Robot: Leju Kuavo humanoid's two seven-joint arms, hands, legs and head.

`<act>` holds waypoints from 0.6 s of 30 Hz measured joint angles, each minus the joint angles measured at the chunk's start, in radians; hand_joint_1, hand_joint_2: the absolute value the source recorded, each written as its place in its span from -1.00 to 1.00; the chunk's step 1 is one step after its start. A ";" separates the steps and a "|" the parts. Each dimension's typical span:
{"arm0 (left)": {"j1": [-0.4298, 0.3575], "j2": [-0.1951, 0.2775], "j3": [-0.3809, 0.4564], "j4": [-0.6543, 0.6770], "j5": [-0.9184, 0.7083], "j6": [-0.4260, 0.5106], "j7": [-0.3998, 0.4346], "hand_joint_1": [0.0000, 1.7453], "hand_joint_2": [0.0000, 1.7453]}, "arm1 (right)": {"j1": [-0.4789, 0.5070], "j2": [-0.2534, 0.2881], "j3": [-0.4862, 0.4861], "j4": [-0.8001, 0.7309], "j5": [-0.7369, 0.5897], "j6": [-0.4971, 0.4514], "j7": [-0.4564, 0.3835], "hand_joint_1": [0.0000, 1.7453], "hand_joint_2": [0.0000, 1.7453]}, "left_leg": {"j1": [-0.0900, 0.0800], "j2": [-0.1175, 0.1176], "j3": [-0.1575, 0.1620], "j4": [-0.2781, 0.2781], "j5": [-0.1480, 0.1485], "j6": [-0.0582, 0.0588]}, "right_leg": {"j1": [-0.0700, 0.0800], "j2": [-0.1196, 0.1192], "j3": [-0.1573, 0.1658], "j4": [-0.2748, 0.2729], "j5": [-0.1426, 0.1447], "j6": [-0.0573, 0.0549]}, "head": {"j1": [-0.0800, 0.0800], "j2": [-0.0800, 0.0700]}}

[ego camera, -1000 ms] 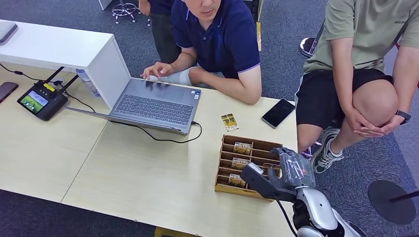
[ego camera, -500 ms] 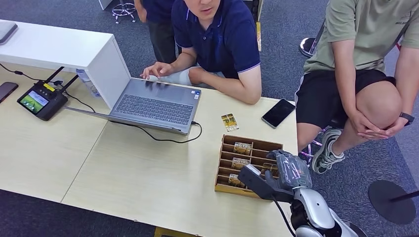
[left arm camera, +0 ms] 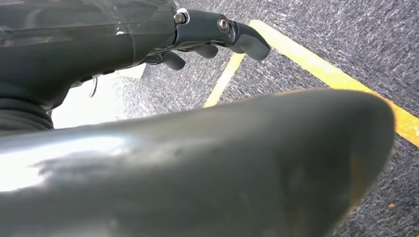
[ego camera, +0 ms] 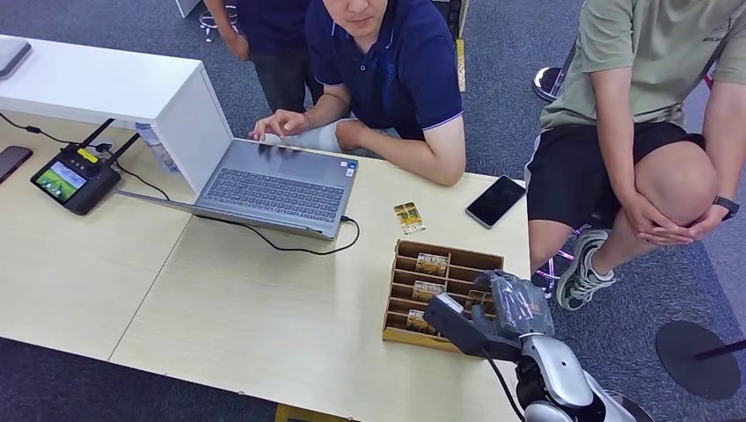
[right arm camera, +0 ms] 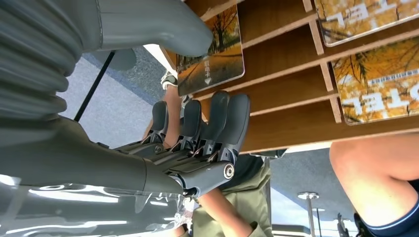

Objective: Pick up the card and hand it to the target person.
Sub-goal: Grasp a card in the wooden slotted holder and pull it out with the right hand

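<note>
Right wrist view showed the right hand point(right arm camera: 197, 133) poised at the wooden card tray point(right arm camera: 291, 74), fingers point(right arm camera: 217, 123) extended side by side and the thumb point(right arm camera: 163, 29) set apart from them, with one card point(right arm camera: 212, 54) in the gap between thumb and fingers. The thumb tip overlapped the card's edge, but contact could not be confirmed, and nothing was yet held. The card stood in its compartment, leaning against a divider, its long axis running roughly parallel to the fingers. In the head view the right hand point(ego camera: 515, 303) stood over the tray's point(ego camera: 400, 294) right end on the table point(ego camera: 264, 308), so it was judged the nearer hand for the grasp. The left hand point(left arm camera: 217, 37) hung over carpet, fingers loosely curled and empty. The seated person in the navy shirt point(ego camera: 387, 61) was across the table, beyond the laptop point(ego camera: 273, 185).
</note>
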 joint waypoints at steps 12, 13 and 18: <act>0.000 -0.001 -0.006 0.000 0.001 0.000 0.002 -1.00 -1.00 | 0.004 0.001 0.001 0.012 0.003 0.006 0.000 0.06 1.00 | 0.000 0.000 0.000 0.000 0.000 0.000 | 0.000 0.000 0.000 0.000 0.000 0.000 | 0.000 0.000; 0.000 -0.001 -0.007 0.000 0.001 0.000 0.002 -1.00 -1.00 | 0.004 0.001 0.001 0.012 0.003 0.007 0.000 0.07 1.00 | 0.000 0.000 0.000 0.000 0.000 0.000 | 0.000 0.000 0.000 0.000 0.000 0.000 | 0.000 0.000; 0.000 -0.001 -0.014 0.000 0.001 0.001 0.000 -1.00 -1.00 | 0.004 0.001 0.001 0.017 0.004 0.011 0.000 0.18 1.00 | 0.000 0.000 0.000 0.000 0.000 0.000 | 0.000 0.000 0.000 0.000 0.000 0.000 | 0.000 0.000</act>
